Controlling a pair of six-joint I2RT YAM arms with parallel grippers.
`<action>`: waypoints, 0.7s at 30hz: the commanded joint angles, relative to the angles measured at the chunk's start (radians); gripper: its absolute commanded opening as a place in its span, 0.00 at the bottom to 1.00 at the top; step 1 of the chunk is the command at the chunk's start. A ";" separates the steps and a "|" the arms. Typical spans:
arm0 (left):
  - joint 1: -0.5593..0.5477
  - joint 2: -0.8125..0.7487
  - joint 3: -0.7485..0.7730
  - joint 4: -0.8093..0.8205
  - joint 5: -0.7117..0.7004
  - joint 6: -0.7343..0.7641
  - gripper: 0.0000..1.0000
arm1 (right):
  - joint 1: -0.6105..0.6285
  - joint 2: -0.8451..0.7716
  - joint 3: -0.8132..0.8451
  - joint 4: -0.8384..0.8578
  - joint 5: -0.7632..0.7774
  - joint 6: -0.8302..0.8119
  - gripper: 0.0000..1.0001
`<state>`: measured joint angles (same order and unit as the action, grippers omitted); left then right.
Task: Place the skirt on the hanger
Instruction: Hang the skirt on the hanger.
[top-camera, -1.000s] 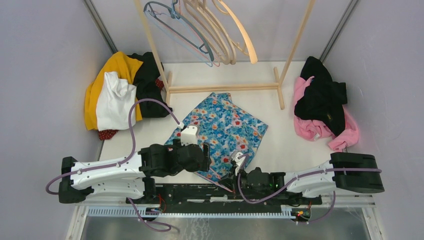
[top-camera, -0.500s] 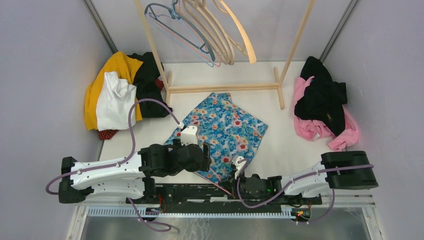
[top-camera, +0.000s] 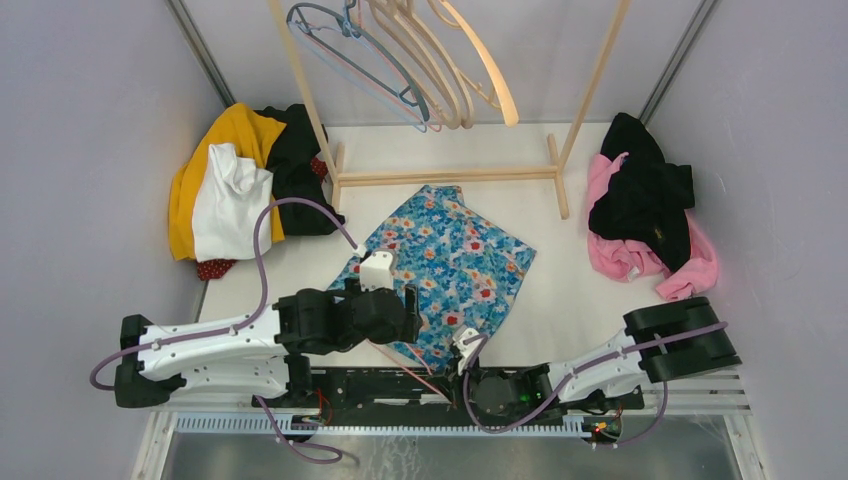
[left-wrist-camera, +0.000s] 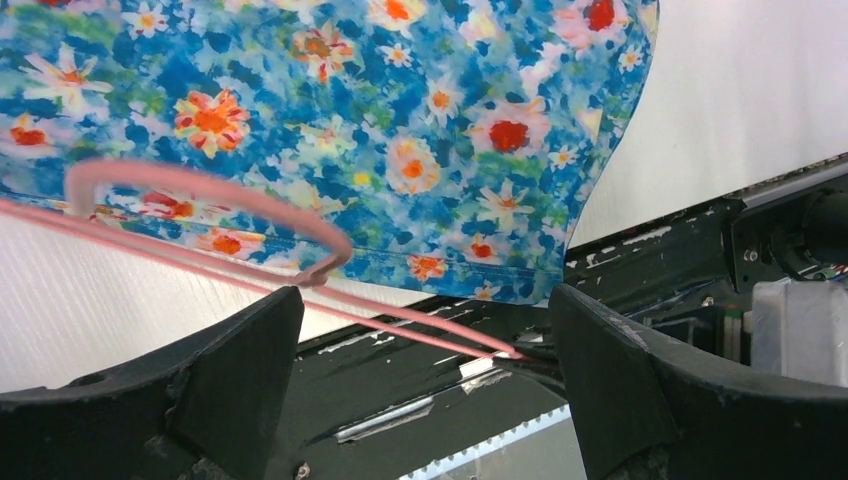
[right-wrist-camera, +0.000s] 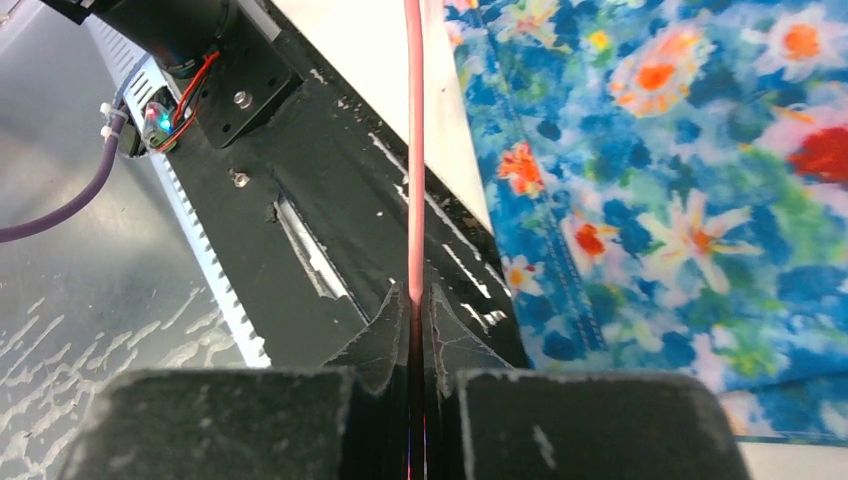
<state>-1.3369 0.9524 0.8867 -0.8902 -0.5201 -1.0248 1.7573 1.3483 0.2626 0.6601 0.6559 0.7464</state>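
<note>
The blue floral skirt (top-camera: 450, 250) lies flat mid-table; it also shows in the left wrist view (left-wrist-camera: 400, 100) and the right wrist view (right-wrist-camera: 680, 180). A thin pink wire hanger (top-camera: 405, 358) slants up through the air from my right gripper toward my left, over the table's front edge. Its hook (left-wrist-camera: 200, 185) is in the air near my left gripper's fingers. My right gripper (right-wrist-camera: 413, 300) is shut on the hanger's wire (right-wrist-camera: 413, 150), down by the black base rail. My left gripper (left-wrist-camera: 425, 390) is open and empty, just above the skirt's near edge and straddling the hanger's wire (left-wrist-camera: 400, 325).
A wooden rack (top-camera: 450, 175) with several hangers (top-camera: 420, 60) stands at the back. A yellow, white and black clothes pile (top-camera: 235, 185) lies back left. A pink and black pile (top-camera: 650, 215) lies at the right. The black base rail (top-camera: 400, 385) runs along the near edge.
My right arm has drawn back toward the near edge and to the left, taking the pink hanger with it. The left arm and the skirt have stayed put.
</note>
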 joint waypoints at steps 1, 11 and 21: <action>0.000 -0.026 -0.006 0.024 -0.009 -0.017 0.99 | 0.026 0.056 0.068 0.052 0.018 0.019 0.01; 0.000 -0.059 -0.028 0.022 -0.006 -0.030 0.99 | 0.028 0.083 0.011 0.040 0.097 0.135 0.01; 0.000 -0.052 -0.019 0.024 -0.003 -0.022 0.99 | 0.049 0.107 0.051 -0.085 0.142 0.212 0.01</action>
<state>-1.3369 0.9089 0.8604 -0.8879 -0.5163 -1.0248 1.7836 1.4303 0.2779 0.6140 0.7586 0.9138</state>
